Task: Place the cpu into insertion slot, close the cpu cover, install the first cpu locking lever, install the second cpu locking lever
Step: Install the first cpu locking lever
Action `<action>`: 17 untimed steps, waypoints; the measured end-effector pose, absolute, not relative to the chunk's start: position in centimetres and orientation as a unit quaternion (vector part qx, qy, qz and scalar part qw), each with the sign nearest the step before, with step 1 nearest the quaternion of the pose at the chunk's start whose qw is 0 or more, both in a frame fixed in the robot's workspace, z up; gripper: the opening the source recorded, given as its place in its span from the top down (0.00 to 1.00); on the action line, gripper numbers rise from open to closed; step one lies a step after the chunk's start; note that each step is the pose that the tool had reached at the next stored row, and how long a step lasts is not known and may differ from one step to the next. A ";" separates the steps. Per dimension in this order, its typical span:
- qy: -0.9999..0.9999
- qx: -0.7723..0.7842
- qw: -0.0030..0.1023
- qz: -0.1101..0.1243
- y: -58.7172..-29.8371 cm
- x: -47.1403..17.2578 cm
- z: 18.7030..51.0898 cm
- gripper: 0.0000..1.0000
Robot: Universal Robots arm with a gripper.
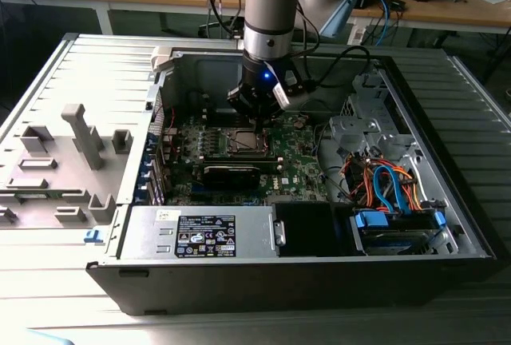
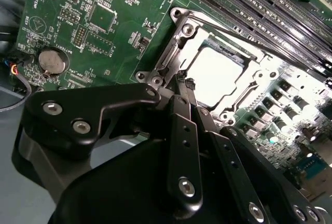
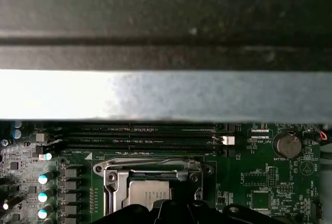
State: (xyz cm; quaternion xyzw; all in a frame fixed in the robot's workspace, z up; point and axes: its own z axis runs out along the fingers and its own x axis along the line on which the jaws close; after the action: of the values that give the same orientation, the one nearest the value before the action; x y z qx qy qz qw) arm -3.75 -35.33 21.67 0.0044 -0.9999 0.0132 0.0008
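Observation:
Inside the open computer case, the insertion slot (image 1: 243,141) sits on the green motherboard. The silvery cpu (image 2: 215,76) (image 3: 148,193) lies in it. The cpu cover (image 2: 188,31) (image 3: 111,182) lies flat around the chip, which shows through its window. A thin lever rod (image 2: 228,35) (image 3: 150,160) runs along one side of the socket. My gripper (image 1: 257,113) (image 2: 184,85) hangs low over the socket's edge. Its black fingers (image 2: 182,130) are shut, with their tips together at the frame's rim beside the cpu.
Long memory slots (image 2: 249,1) run beside the socket, and a coin battery (image 2: 52,60) (image 3: 288,143) sits further off. A black card (image 1: 231,173), the power supply (image 1: 200,233) and coloured cables (image 1: 391,185) fill the case. The case wall (image 3: 166,94) stands close behind.

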 end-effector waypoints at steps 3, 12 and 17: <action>-1.000 0.004 0.001 0.013 -35.3 -3.9 21.7 0.89; -1.000 0.004 -0.001 0.013 -36.2 -4.2 22.0 0.89; -1.000 0.004 -0.001 0.013 -37.6 -4.2 22.5 0.89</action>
State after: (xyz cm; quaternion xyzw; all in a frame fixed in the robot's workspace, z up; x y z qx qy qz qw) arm -4.18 -37.55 22.52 0.0043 -0.9999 0.0131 -0.0010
